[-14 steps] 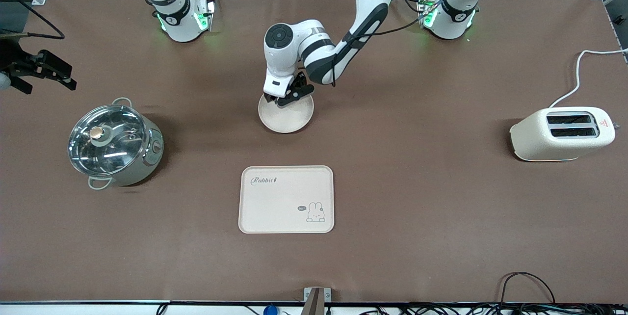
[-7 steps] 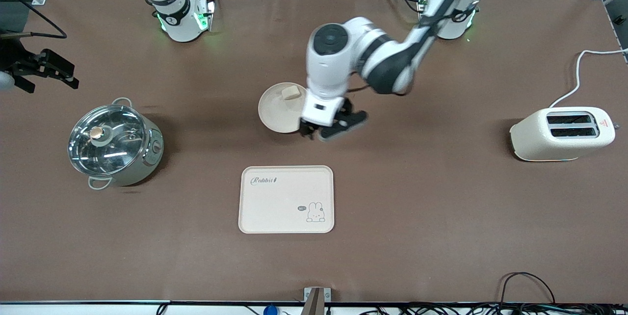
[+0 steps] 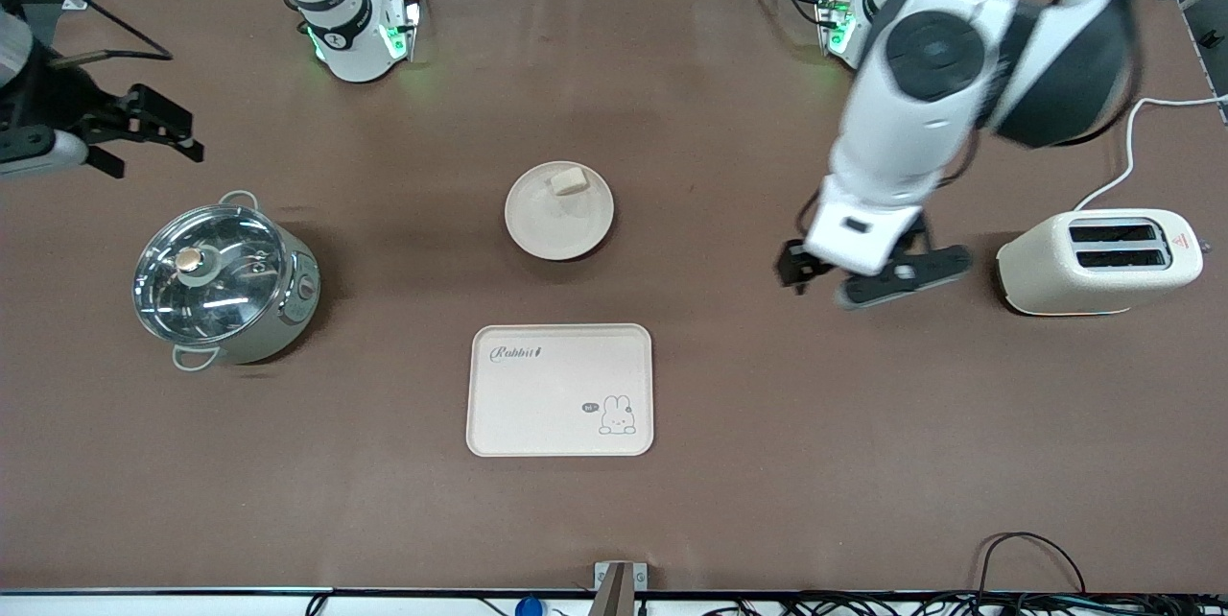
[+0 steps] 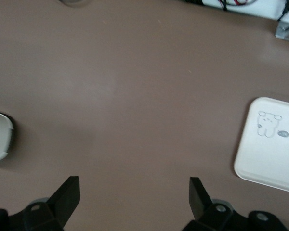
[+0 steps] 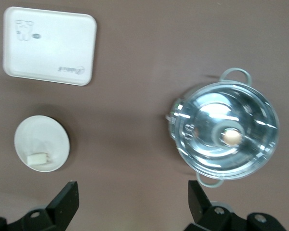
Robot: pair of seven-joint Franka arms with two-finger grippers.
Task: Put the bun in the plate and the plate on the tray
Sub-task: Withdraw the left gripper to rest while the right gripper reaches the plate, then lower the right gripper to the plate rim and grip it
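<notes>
bun sits in plate | plate stiff, light, shallow: pinch its raised rim | left gripper apart over table | right gripper apart, moving in over table | tray bare

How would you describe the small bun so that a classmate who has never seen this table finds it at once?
Start at the cream rectangular tray with the rabbit drawing, mid-table. Farther from the front camera sits a round cream-white plate. The bun is the small cream oblong lump lying in that plate by its rim, the only thing in it.
</notes>
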